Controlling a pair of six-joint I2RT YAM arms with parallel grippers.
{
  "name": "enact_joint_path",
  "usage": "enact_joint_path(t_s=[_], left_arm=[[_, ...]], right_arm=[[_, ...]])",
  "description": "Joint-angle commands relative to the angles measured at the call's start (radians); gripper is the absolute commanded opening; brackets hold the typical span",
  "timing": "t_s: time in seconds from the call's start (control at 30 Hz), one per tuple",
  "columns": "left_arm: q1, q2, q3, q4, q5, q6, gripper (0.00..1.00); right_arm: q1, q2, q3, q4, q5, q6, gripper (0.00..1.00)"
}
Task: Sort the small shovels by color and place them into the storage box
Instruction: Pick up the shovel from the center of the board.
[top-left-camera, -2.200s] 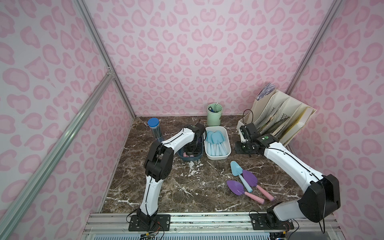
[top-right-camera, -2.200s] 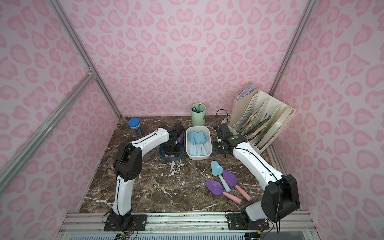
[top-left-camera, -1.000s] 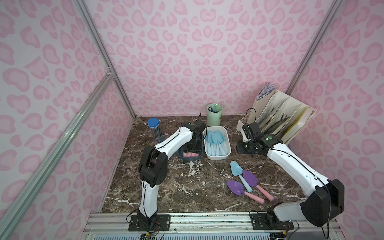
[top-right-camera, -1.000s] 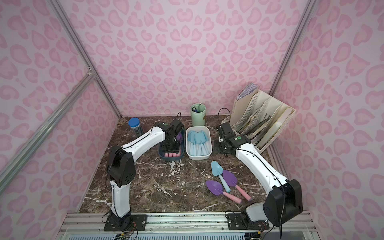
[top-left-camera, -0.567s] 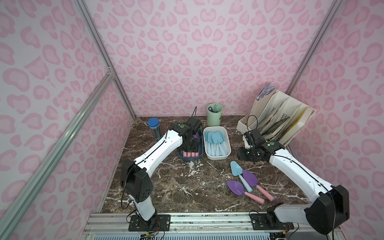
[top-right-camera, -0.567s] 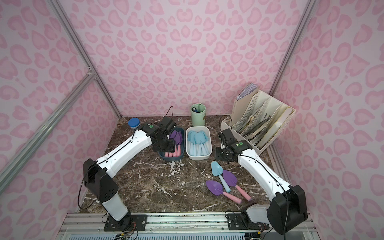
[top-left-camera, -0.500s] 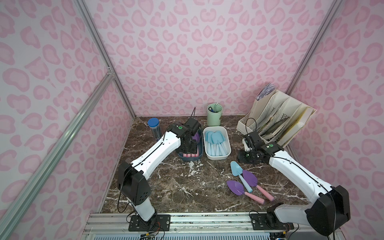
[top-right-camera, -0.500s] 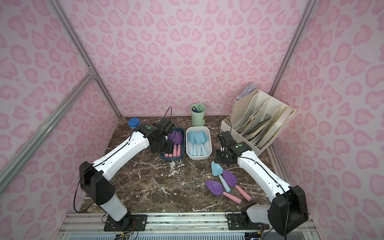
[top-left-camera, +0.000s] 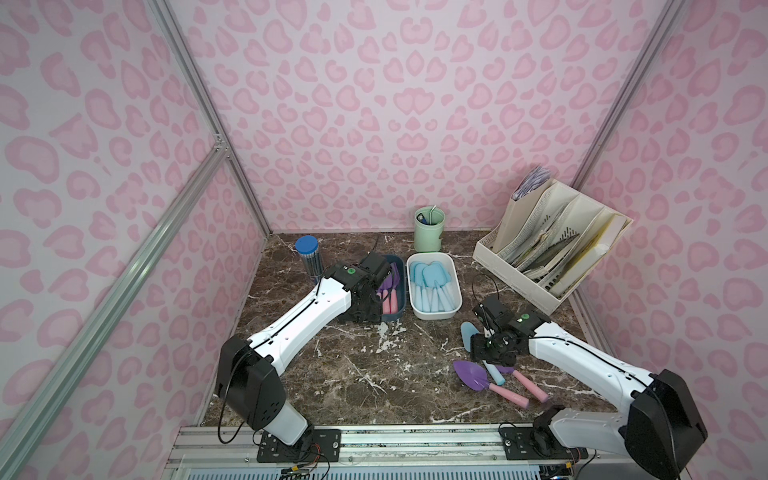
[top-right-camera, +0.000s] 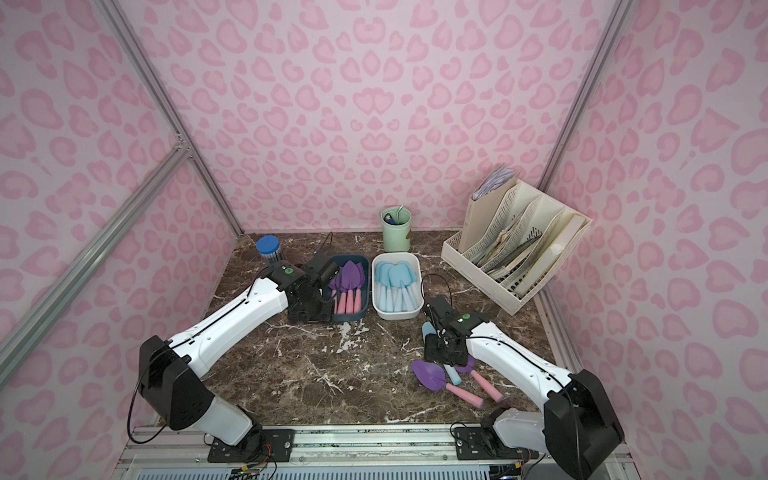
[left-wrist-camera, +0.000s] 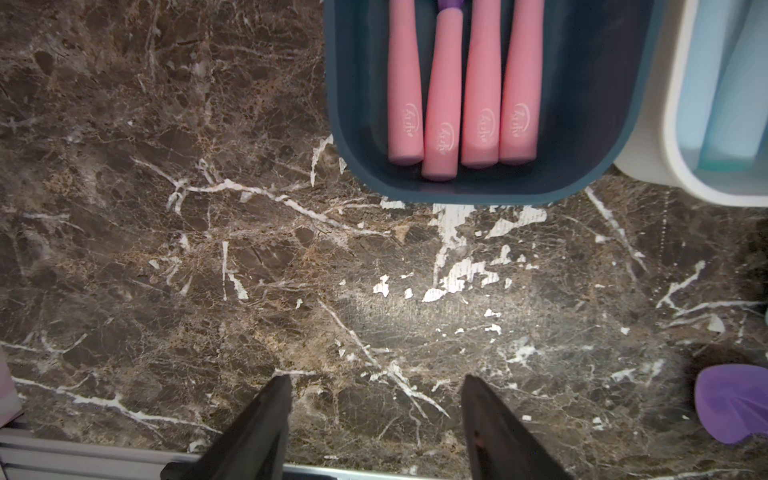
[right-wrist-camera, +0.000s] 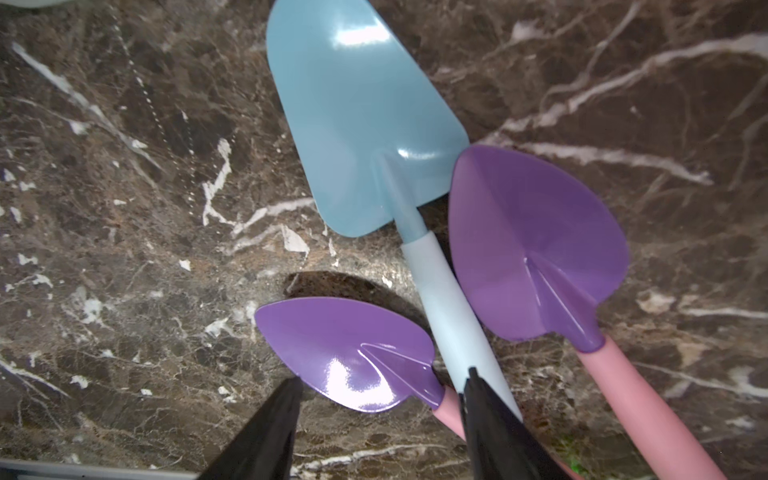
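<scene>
Three shovels lie loose on the right side of the counter (top-left-camera: 353, 374). One is the blue shovel (right-wrist-camera: 361, 124). The other two have pink handles: the left purple shovel (right-wrist-camera: 353, 353) and the right purple shovel (right-wrist-camera: 536, 245). All three lie flat and close together. The blue shovel's handle runs between the two purple blades. Its blade points to the back, toward the white box (top-right-camera: 395, 315), and its handle points to the front. Both purple blades point back and a bit left, and their pink handles point front and right.

Two boxes sit side by side at the back. The dark blue box (top-right-camera: 351, 318) holds purple shovels (top-right-camera: 351, 278), and the left wrist view shows four pink handles (left-wrist-camera: 482, 83) in a row. The white box holds light blue shovels (top-right-camera: 395, 276), packed too close to count. In both boxes the blades point to the back wall and the handles to the front.

There are two arms. The left gripper (left-wrist-camera: 376, 380) has its jaws spread apart with nothing in them, over bare counter just in front of the dark blue box. The right gripper (right-wrist-camera: 384, 376) has its jaws spread too, right above the loose shovels, and holds nothing.

At the back stand one green cup (top-left-camera: 429, 232), one pencil tube (top-left-camera: 309, 257) and one file rack (top-left-camera: 552, 249).
</scene>
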Motion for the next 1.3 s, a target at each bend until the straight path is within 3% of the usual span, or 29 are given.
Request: enact_joint_path(t_s=[0.0, 0.5, 1.27], left_arm=[[0.000, -0.009, -0.010, 0.011, -0.007, -0.014, 0.70], [0.005, 0.016, -0.021, 0.014, 0.003, -0.002, 0.68], [0.011, 0.013, -0.034, 0.006, 0.010, 0.004, 0.65]], right_arm=[[-0.003, -0.011, -0.014, 0.016, 0.012, 0.047, 0.66], [-0.067, -0.016, -0.081, 0.015, 0.013, 0.014, 0.65], [-0.068, -0.007, -0.143, 0.013, -0.004, -0.021, 0.59]])
